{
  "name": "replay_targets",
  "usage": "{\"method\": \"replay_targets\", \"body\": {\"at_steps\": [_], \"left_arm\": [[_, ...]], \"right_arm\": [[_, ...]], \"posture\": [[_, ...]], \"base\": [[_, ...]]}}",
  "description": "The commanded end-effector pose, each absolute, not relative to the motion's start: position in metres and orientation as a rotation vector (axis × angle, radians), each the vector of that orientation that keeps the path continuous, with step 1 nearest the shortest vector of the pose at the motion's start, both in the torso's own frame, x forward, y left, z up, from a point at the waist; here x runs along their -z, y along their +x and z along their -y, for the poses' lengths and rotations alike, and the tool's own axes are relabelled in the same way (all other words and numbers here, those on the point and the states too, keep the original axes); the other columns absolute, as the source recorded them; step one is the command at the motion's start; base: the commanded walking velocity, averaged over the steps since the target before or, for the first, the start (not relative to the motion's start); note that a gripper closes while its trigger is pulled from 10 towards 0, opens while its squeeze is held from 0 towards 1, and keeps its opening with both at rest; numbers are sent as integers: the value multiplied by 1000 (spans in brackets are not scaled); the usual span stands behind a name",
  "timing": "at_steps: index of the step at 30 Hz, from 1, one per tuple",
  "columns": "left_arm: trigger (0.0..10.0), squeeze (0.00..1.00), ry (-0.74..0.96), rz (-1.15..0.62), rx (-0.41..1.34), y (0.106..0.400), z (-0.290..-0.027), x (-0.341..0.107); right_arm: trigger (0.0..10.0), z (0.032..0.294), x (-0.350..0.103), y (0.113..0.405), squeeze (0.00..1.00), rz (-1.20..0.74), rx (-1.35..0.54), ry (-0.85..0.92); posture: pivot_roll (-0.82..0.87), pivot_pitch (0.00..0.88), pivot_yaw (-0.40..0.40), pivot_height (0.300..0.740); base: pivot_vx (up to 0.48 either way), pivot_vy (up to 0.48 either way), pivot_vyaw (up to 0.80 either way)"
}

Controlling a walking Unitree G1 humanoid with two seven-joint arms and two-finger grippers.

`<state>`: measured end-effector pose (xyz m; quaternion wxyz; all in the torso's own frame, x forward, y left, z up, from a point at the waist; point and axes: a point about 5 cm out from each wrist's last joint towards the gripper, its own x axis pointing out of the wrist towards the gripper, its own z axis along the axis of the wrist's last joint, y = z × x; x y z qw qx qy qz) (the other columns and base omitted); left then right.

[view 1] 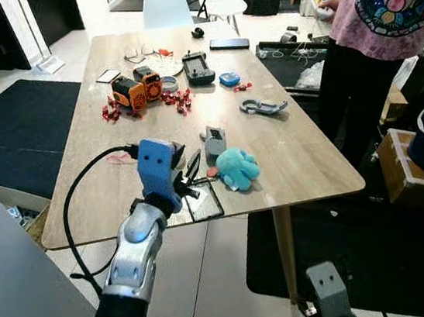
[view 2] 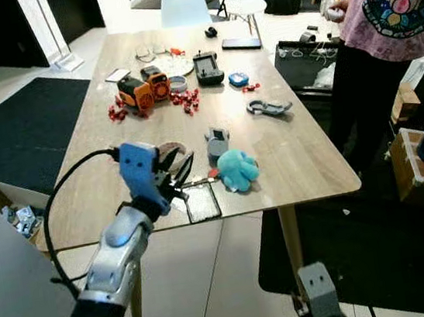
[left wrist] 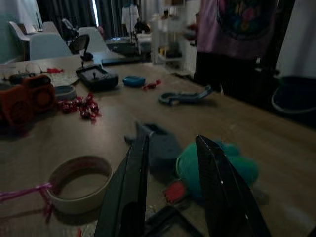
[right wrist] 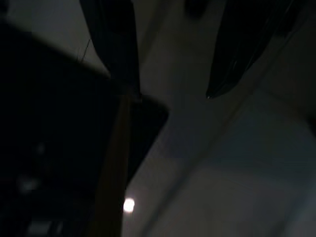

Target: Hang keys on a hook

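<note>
Left gripper beside one teal plush.

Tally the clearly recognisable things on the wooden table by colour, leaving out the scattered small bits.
Orange: 2, the toy robots and.
Teal or blue: 2, the plush octopus and the small blue case.
Grey: 2, the carabiner and the grey block.
Black: 2, the controller and the phone.
Beige: 1, the tape roll.
Total: 9.

Teal plush toy, wood-grain table
</note>
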<state>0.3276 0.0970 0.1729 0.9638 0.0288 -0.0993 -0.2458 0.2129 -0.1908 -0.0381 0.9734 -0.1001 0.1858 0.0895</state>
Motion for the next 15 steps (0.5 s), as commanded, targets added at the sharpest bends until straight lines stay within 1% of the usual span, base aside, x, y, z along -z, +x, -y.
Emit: {"method": "replay_targets", "body": {"at_steps": [1, 4, 7, 9, 10, 12, 13, 15], "left_arm": [[10000, 0, 55, 186, 497, 328, -93, -170], [10000, 0, 58, 186, 502, 329, -92, -171], [10000, 0, 53, 190, 506, 328, -92, -172], [10000, 0, 46, 196, 511, 327, -91, -174], [10000, 0, 46, 196, 511, 327, -91, -174], [10000, 0, 48, 198, 515, 327, -89, -174], [10000, 0, 48, 198, 515, 327, -89, -174], [10000, 0, 49, 202, 513, 329, -87, -175]], "right_arm": [[10000, 191, 33, 210, 0, -308, -210, -244], [10000, 198, 16, 209, 0, -149, -184, -275], [10000, 202, 9, 209, 0, -92, -166, -272], [10000, 207, -12, 210, 0, 47, -147, -269], [10000, 207, -12, 210, 0, 47, -147, -269], [10000, 204, -44, 215, 0, 222, -146, -270], [10000, 204, -44, 215, 0, 222, -146, -270], [10000, 198, -70, 219, 0, 343, -155, -272]], "posture": [[33, 72, -29, 740], [32, 73, -30, 740], [31, 72, -30, 740], [27, 72, -23, 740], [27, 72, -23, 740], [24, 74, -19, 740], [24, 74, -19, 740], [22, 77, -16, 740]], "base": [[0, 0, 0], [0, 0, 0], [0, 0, 0], [0, 0, 0], [0, 0, 0], [0, 0, 0], [0, 0, 0], [0, 0, 0]]}}
